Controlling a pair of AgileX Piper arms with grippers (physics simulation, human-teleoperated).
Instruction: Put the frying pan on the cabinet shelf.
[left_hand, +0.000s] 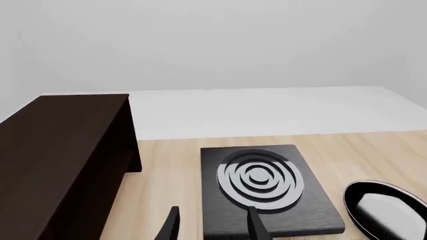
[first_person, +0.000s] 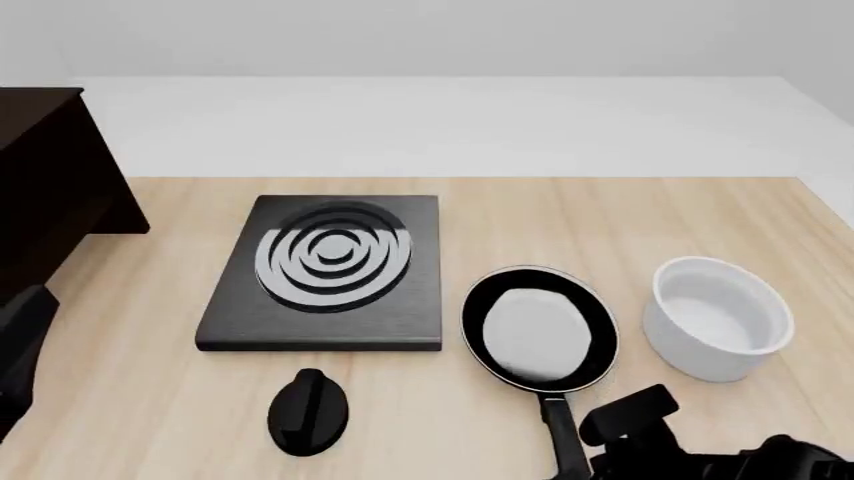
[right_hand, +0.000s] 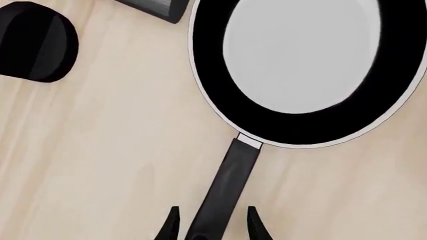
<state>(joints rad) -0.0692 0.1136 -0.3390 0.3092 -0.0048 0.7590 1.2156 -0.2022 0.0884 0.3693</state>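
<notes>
My right gripper (right_hand: 211, 226) hangs over the frying pan's handle, fingers apart on either side of it, not yet clamped. The frying pan (first_person: 539, 328) sits on the table at the stove plate's (first_person: 324, 272) four o'clock, beside the white bowl (first_person: 717, 317). It looks rigid and head-heavy, so I'd grip close to the bowl end. My left gripper (left_hand: 212, 227) hangs open. The cabinet (first_person: 47, 190) is cropped at nine o'clock, its shelf hard to make out.

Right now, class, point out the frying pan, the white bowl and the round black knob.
frying pan (first_person: 538, 335), front view, on its pale inner surface.
white bowl (first_person: 717, 352), front view, on its outer wall.
round black knob (first_person: 308, 411), front view, on its raised middle ridge.
</notes>
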